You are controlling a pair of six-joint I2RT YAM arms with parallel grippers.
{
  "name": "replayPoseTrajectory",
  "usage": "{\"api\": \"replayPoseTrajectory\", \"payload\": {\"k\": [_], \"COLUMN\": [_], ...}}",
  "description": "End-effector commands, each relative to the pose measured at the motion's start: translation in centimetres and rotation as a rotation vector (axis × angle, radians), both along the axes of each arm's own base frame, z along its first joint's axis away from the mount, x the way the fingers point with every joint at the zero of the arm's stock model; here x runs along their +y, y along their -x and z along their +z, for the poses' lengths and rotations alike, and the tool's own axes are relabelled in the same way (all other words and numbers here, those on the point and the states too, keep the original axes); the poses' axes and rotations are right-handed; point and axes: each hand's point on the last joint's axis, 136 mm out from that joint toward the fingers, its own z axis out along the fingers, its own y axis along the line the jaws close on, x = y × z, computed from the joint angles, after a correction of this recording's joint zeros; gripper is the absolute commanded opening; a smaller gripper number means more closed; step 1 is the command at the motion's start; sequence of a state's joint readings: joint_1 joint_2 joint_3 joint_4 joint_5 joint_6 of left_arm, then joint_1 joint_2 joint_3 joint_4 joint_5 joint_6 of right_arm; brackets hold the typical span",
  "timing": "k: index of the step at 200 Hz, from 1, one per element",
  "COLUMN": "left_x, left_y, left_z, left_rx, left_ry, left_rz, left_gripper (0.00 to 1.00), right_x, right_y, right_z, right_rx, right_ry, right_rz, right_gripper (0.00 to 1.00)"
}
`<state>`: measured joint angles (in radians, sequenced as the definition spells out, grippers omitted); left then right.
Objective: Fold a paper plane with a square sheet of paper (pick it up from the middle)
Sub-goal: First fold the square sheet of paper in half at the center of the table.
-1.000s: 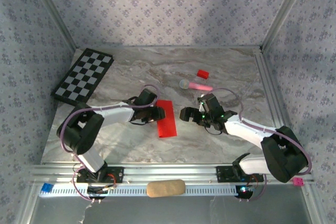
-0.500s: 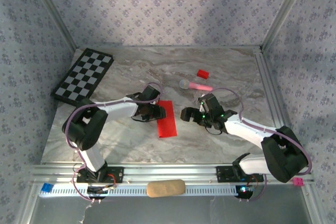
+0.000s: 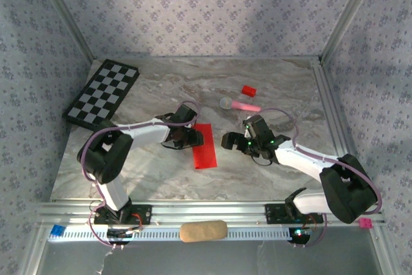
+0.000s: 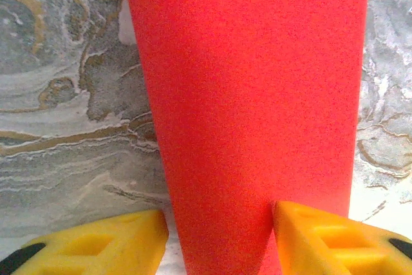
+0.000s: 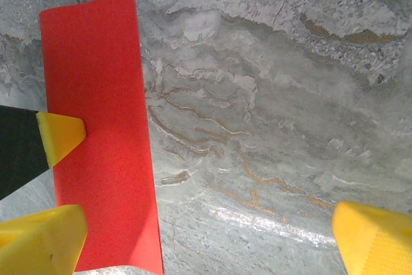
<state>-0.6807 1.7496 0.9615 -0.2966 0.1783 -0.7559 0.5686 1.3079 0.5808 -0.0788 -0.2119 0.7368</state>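
The square sheet of paper (image 3: 205, 146) is bright red and lies flat on the marble as a narrow folded rectangle. A paper plane is out of view. My left gripper (image 3: 195, 137) is at the strip's upper left edge. In the left wrist view the red paper (image 4: 257, 94) runs away between the yellow fingers (image 4: 96, 243). The jaws stand apart, one tip on the paper and the other on bare marble beside it. My right gripper (image 3: 226, 140) hovers wide open just right of the strip, whose red surface (image 5: 96, 127) lies at the left of the right wrist view.
A checkerboard (image 3: 103, 93) lies at the back left. A small red block (image 3: 248, 91) and a pink stick with a grey round head (image 3: 239, 104) sit behind the right gripper. A tan pad (image 3: 203, 230) rests on the front rail.
The left arm's wrist has shifted slightly back and to the right with its fingers still at the paper's edge. The paper and the right arm have stayed put.
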Motion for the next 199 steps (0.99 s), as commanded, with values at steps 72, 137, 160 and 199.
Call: {"api": "replayPoseTrajectory", "payload": {"k": [72, 137, 160, 199], "left_x": [3.61, 3.81, 3.82, 4.13], "left_y": [2.3, 2.16, 2.17, 2.04], "left_z": [-6.16, -6.09, -6.06, -5.79], "left_rx": [0.102, 0.092, 0.088, 0.078], "left_ry": [-0.208, -0.223, -0.225, -0.237], "left_rz": [0.016, 0.011, 0.007, 0.018], "left_gripper": [0.54, 0.52, 0.51, 0.49], "right_x": [0.54, 0.73, 0.8, 1.05], "right_y": [-0.42, -0.44, -0.4, -0.53], "right_z": [0.53, 0.37, 0.3, 0.42], "right_rx": [-0.021, -0.017, -0.016, -0.017], "right_ry": [-0.003, -0.002, -0.001, -0.011], "right_rz": [0.012, 0.014, 0.017, 0.016], "right_gripper": [0.99, 0.99, 0.99, 1.0]}}
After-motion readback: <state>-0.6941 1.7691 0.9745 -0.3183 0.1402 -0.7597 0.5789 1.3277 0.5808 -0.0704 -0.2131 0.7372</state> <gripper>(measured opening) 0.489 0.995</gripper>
